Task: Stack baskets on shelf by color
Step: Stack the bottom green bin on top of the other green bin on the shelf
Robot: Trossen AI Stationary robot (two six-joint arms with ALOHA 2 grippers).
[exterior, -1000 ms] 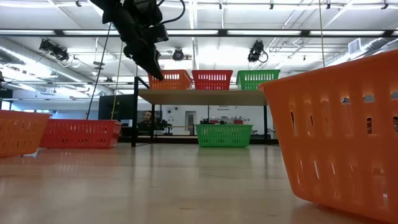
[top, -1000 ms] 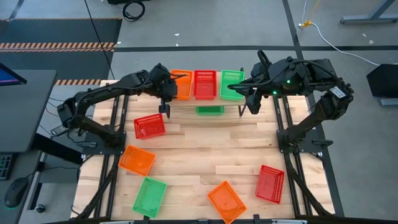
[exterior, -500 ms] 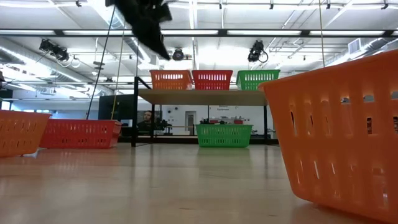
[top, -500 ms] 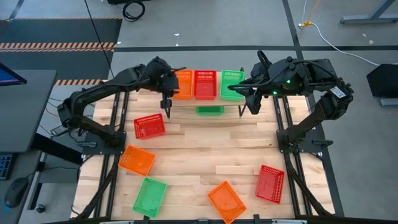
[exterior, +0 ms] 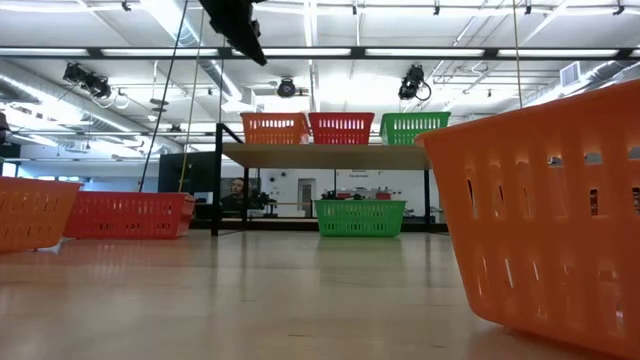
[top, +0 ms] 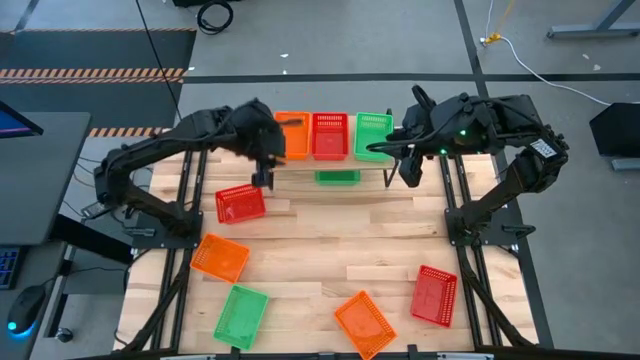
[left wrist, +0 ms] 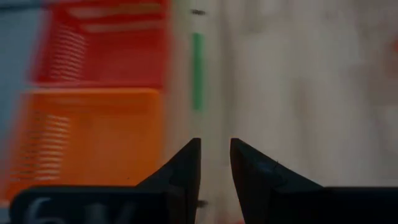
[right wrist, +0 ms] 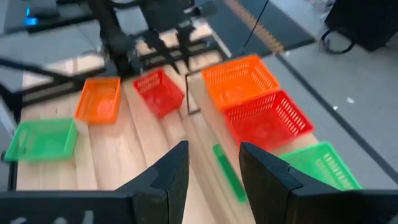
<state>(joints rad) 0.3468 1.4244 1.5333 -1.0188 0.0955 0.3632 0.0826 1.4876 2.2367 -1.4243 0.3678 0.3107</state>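
On the shelf (top: pixel 300 164) stand an orange basket (top: pixel 291 135), a red basket (top: pixel 330 135) and a green basket (top: pixel 373 135), side by side. A second green basket (top: pixel 338 177) rests on the table under the shelf. My left gripper (top: pixel 266 178) hangs high above the table in front of the shelf's left end, fingers pointing down, narrowly open and empty (left wrist: pixel 214 155). My right gripper (top: pixel 408 172) hangs at the shelf's right end, open and empty (right wrist: pixel 212 163).
Loose baskets lie on the table: red (top: pixel 241 203) near the left gripper, orange (top: pixel 220 256) and green (top: pixel 241 315) at the near left, orange (top: pixel 364 322) and red (top: pixel 434 295) at the near right. The middle of the table is bare wood.
My left gripper has risen in front of the shelf's left end, away from the orange basket on the shelf; in the low view it has climbed nearly out of the top of the picture. The baskets have stayed where they were.
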